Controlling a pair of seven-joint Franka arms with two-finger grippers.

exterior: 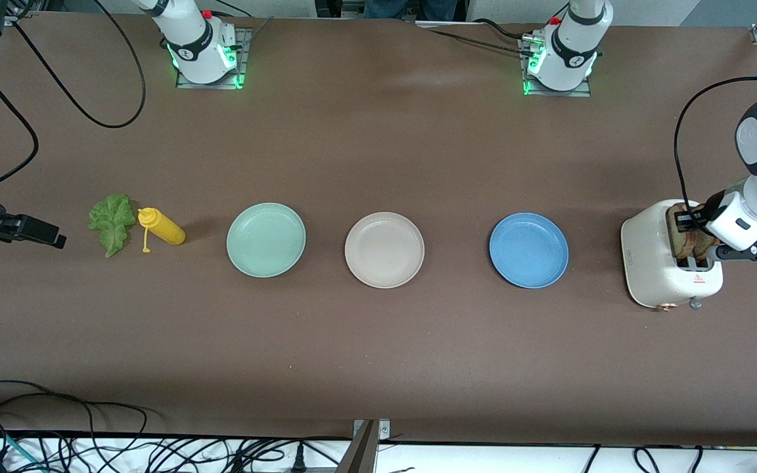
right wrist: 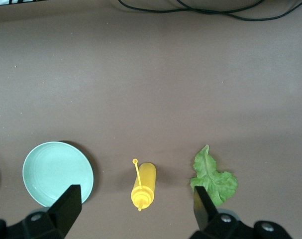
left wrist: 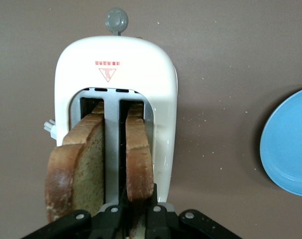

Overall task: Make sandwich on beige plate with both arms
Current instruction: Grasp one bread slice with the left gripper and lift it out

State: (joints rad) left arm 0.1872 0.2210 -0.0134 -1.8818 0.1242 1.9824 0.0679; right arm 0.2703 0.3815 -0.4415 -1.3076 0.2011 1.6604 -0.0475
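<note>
L hand (left wrist: 136,211) is pinched shut on one bread slice (left wrist: 139,159) standing up in the toaster (exterior: 664,269), so it must go straight up. Beige plate (exterior: 384,249) is mid worktop (past the blue plate (exterior: 528,249)). R hand (right wrist: 136,211) waits open over the lettuce (exterior: 111,222).

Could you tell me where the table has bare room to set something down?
Bare gaps lie between the green plate, beige plate and blue plate. Crowded: lettuce beside mustard bottle; left gripper at the toaster.
</note>
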